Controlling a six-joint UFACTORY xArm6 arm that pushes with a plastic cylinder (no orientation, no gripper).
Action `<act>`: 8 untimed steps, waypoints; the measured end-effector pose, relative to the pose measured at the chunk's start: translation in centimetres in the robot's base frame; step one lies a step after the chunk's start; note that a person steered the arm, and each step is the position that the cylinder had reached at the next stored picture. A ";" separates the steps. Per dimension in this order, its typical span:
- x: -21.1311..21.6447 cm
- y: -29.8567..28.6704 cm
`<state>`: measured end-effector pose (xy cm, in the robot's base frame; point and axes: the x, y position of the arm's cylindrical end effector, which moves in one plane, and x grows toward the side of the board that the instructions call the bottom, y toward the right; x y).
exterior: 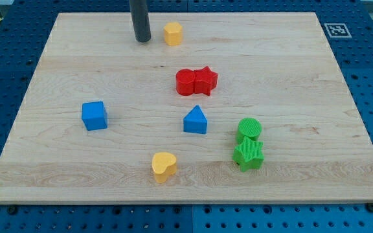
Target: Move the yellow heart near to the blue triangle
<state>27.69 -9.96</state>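
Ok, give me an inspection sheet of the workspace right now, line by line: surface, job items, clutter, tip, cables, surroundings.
Surface: wooden board, flat, pale.
Job's things: yellow heart near the view's bottom; blue triangle up and to its right, apart from it.
Clutter: yellow block at the top; red blocks, two touching; blue cube at the left; green blocks, two touching, at the right.
Tip: my tip stands just left of the yellow block at the top, far from the heart.
Cables: nothing seen.
Surroundings: blue perforated table; marker tag beside the board's top right corner.
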 end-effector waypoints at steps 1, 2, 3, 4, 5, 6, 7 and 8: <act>-1.9 -1.4; -2.0 -1.1; -1.7 0.2; -1.3 2.0; -0.8 2.1; 1.4 2.1; 1.8 2.1; 1.9 2.1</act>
<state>29.63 -7.85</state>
